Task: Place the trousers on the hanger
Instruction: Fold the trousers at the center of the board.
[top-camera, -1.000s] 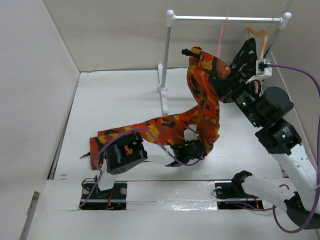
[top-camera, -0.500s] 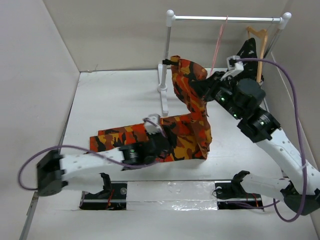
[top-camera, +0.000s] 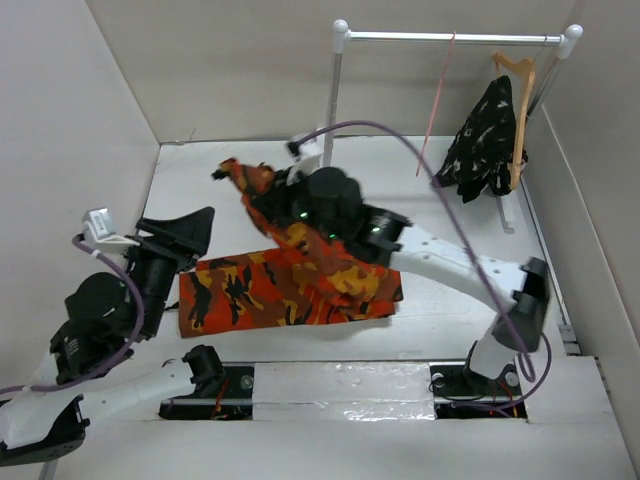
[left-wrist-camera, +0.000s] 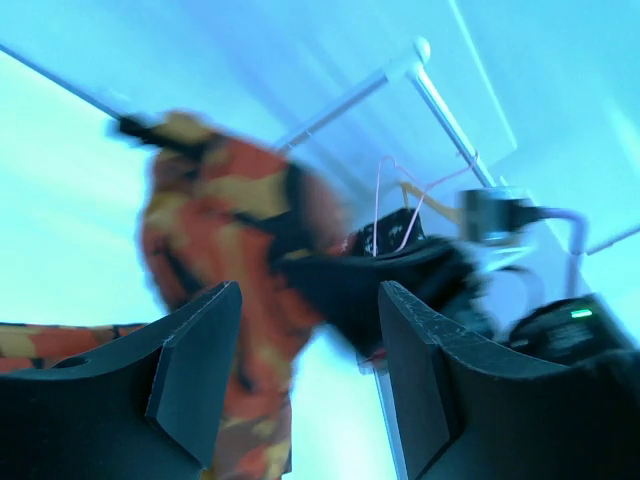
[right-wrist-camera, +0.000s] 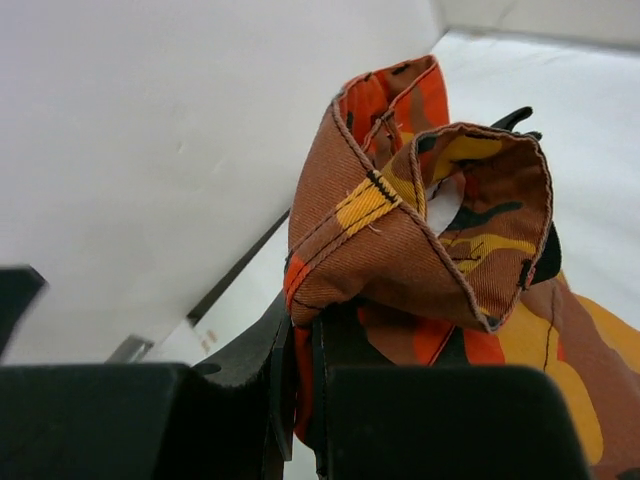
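Observation:
The trousers (top-camera: 290, 285), in orange, red, yellow and black camouflage, lie mostly flat across the middle of the table. One end is lifted off the table toward the back left. My right gripper (top-camera: 258, 195) is shut on that raised hem (right-wrist-camera: 420, 230), with cloth pinched between its jaws (right-wrist-camera: 305, 340). My left gripper (top-camera: 195, 228) hangs at the far left, apart from the cloth, open and empty (left-wrist-camera: 305, 370). The thin pink hanger (top-camera: 437, 90) hangs from the rail at the back, bare; it shows blurred (left-wrist-camera: 385, 195) in the left wrist view.
A white clothes rack (top-camera: 335, 110) stands at the back, its rail (top-camera: 450, 37) running right. At its right end a wooden hanger (top-camera: 518, 70) carries a black-and-white garment (top-camera: 485, 130). Walls close in the table at left, back and right.
My left gripper has opened, let go of the trousers and drawn back to the far left. My right arm has swung from the rack to the left middle, carrying the trousers' end.

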